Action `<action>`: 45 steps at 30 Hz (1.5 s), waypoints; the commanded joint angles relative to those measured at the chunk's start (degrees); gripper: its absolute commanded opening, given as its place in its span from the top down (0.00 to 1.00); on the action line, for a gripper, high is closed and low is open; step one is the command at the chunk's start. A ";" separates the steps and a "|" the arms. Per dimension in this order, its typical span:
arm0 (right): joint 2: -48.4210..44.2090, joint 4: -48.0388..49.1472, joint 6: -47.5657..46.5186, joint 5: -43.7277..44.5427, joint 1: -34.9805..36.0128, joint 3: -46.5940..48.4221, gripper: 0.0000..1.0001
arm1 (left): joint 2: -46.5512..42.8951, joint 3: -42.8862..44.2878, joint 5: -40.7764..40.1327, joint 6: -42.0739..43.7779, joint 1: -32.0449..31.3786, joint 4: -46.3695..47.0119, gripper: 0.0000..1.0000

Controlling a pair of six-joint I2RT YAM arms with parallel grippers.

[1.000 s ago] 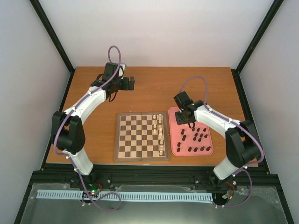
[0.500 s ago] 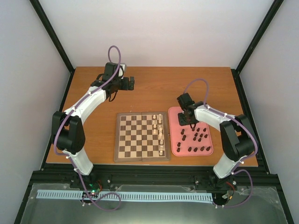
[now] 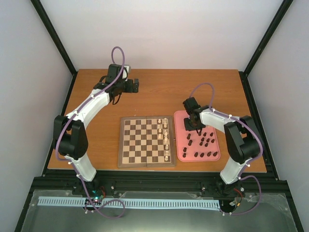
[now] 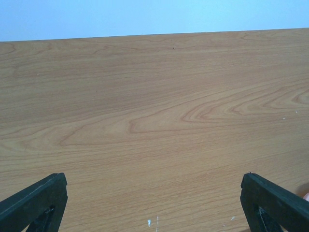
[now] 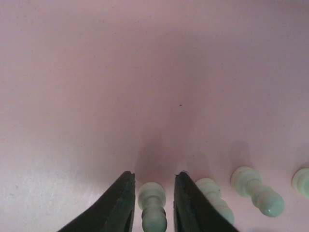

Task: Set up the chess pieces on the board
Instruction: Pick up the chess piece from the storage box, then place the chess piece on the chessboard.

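- The right gripper (image 5: 154, 174) hangs low over the far left part of the pink tray (image 3: 179, 153). Its jaws are narrowed around one cream piece (image 5: 152, 194), with a sliver of tray showing on each side, so it has no grip.
- Three more cream pieces (image 5: 255, 189) lie just right of it.
- Dark pieces (image 3: 203, 142) stand on the tray's near half.
- The board (image 3: 140, 141) lies at the table's (image 4: 154, 96) centre, left of the tray, with cream pieces (image 3: 165, 137) along its right columns.
- The left gripper (image 3: 134, 86) hovers over the far left table, jaws wide apart and empty.
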 commanded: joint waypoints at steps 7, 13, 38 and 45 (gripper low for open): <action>-0.45 0.45 0.35 0.24 -0.64 -0.21 0.89 | 1.09 2.60 0.12 -0.37 0.47 -0.44 0.00; -5.88 -1.75 0.77 -0.64 -0.27 1.64 0.92 | 1.16 2.77 -0.12 -0.46 0.42 -0.54 0.00; -7.00 -11.60 2.35 -4.35 30.06 14.97 0.92 | 0.07 2.50 -0.04 -0.55 0.45 -0.79 0.00; -3.11 -10.90 3.53 -5.96 33.29 14.51 0.92 | -0.77 1.87 0.01 -0.64 0.41 -0.49 0.00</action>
